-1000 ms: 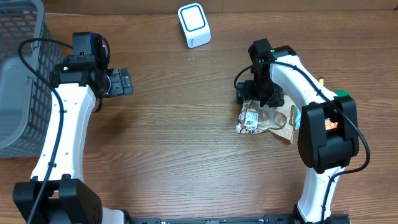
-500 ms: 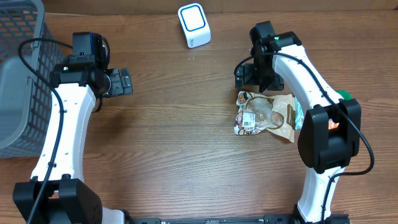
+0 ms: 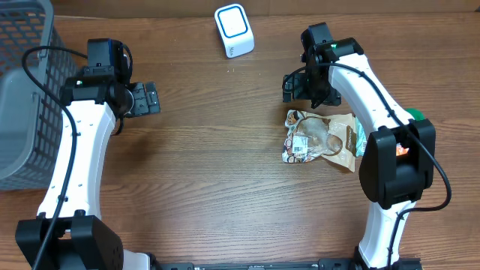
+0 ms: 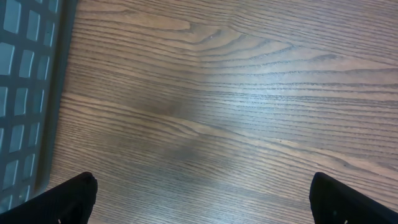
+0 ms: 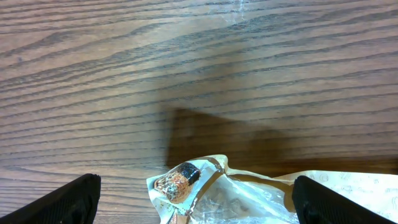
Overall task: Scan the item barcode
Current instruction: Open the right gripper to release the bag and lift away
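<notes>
Item: snack packet (image 3: 319, 139), clear and tan film with a white printed label (image 3: 302, 144) facing up, lying flat on the tabletop (image 3: 210, 180), held by nothing; position just to the near side of the right claw (image 3: 295, 88), towards that arm's base. Right claw: released, jaws spread wide, empty, poised above the wood just past the packet's far edge. Left claw (image 3: 148, 98): released, empty, well apart from the packet, with a grey mesh basket (image 3: 22, 90) close on its left. Scanner (image 3: 234, 30): small white box with a blue-rimmed face, to the left of the right claw and farther out from the robot. Step in hand, as judged: the pick-up, not yet made, since the packet lies loose. Next move calls for bringing the right claw back and down over the packet's edge, clenching on the thin, slippery film without crumpling the label, then carrying it across to the scanner with the label turned to its face. Views: only the overhead shows scanner, basket, label and both arms together; the right wrist shows just the packet's upper edge and its shadow between the dark fingertips (image 5: 62, 199), no scanner; the left wrist shows bare wood and a strip of basket mesh, no packet
</notes>
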